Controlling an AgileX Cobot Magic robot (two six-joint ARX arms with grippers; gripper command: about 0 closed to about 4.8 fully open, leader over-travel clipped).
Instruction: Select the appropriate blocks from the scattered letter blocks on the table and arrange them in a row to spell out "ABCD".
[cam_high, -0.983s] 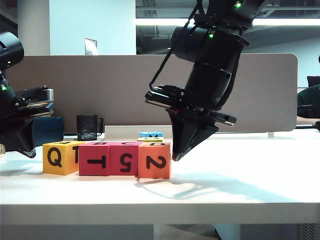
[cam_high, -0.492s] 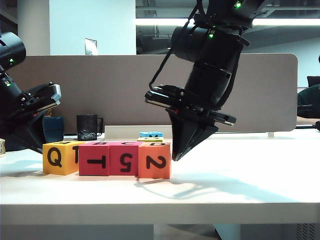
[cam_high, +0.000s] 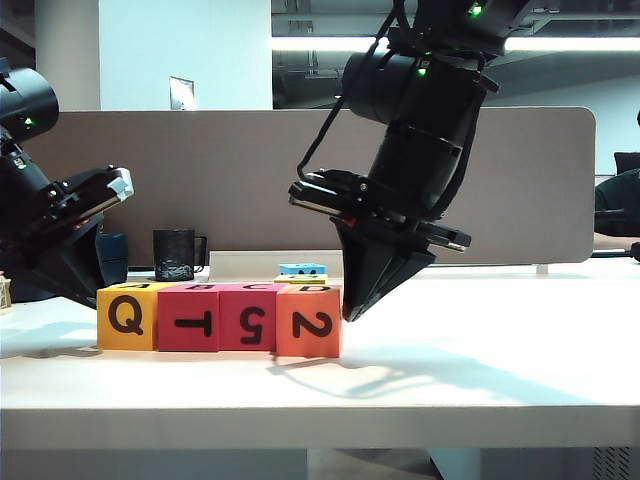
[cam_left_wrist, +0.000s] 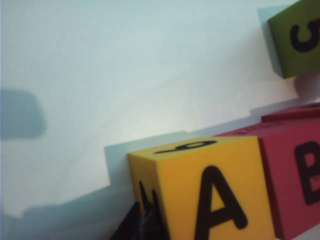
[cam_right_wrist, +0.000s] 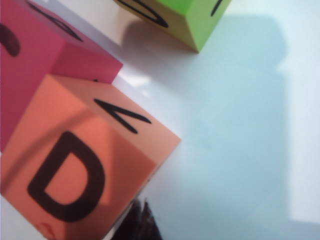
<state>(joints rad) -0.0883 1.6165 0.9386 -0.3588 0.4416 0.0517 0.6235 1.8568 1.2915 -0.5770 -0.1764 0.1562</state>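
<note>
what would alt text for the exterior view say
Four cubes sit in a touching row on the white table: yellow Q cube, pink-red T cube, pink-red 5 cube, orange 2 cube. The shut left gripper is at the yellow end, the shut right gripper at the orange end.

Four blocks (cam_high: 220, 317) touching in a row on the table (cam_high: 450, 370), left end effector (cam_high: 88, 290) at the row's left end, right end effector (cam_high: 352, 312) at its right

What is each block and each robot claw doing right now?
Yellow block: first in the row, against the T block.
T block: second.
5 block: third.
Orange block: last in the row.
Green block: apart from the row.
Left gripper: shut, at yellow block's side.
Right gripper: shut, beside orange block.
</note>
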